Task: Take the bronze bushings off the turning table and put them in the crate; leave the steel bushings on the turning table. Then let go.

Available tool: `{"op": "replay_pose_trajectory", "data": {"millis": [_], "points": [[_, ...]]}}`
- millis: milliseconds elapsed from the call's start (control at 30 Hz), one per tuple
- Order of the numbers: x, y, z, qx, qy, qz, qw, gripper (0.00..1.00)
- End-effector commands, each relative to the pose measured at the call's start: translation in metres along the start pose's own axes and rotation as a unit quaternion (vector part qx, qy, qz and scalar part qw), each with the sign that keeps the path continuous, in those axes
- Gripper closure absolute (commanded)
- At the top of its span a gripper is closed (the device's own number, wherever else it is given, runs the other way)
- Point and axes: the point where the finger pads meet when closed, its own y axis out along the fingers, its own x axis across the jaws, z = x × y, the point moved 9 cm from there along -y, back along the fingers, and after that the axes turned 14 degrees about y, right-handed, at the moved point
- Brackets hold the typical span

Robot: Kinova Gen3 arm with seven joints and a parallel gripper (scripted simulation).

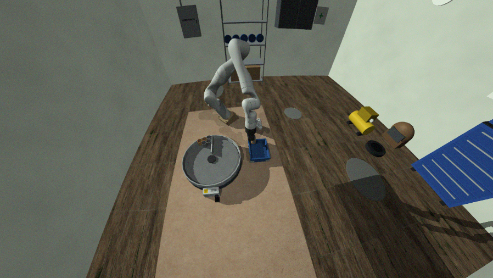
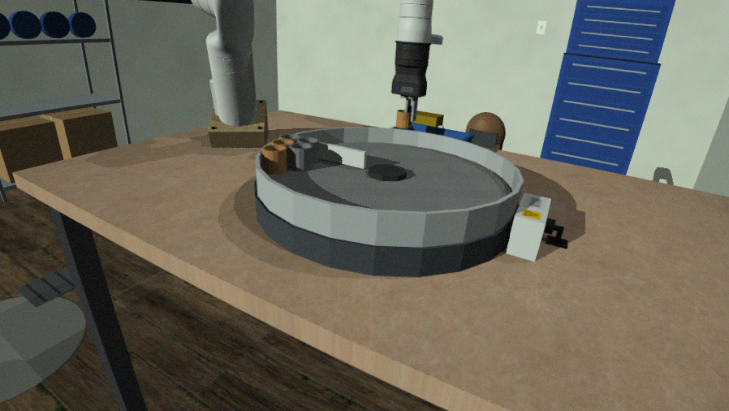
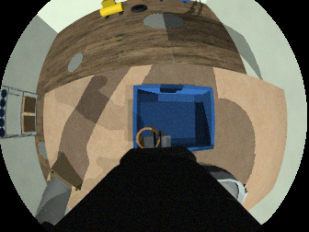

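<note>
My gripper (image 1: 253,140) (image 2: 409,113) (image 3: 157,136) is shut on the wall of a bronze bushing (image 2: 402,118) (image 3: 137,137), one finger inside its ring. It holds the bushing upright over the near-left corner of the blue crate (image 1: 259,151) (image 2: 451,133) (image 3: 170,120) in the wrist view. No bushing shows on the visible crate floor; the near corner is partly hidden. On the turning table (image 1: 220,171) (image 2: 438,186), bronze bushings (image 1: 199,141) (image 2: 275,159) stand against the rim, beside several steel bushings (image 1: 208,137) (image 2: 302,155). They stand close together, partly hiding each other.
A straight light bar (image 1: 211,144) (image 2: 347,155) stands on the turning table beside the steel bushings, near the dark hub (image 1: 211,159) (image 2: 386,172). The table's raised rim lies between bushings and crate. A white box (image 1: 210,192) (image 2: 529,227) is at its side.
</note>
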Motion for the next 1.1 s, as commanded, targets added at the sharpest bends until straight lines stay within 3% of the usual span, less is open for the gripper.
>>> {"op": "replay_pose_trajectory", "data": {"millis": [0, 1067], "points": [[0.001, 0.0, 0.0, 0.0, 0.001, 0.0, 1.0, 1.0], [0.001, 0.017, 0.0, 0.0, 0.001, 0.0, 1.0, 1.0]]}}
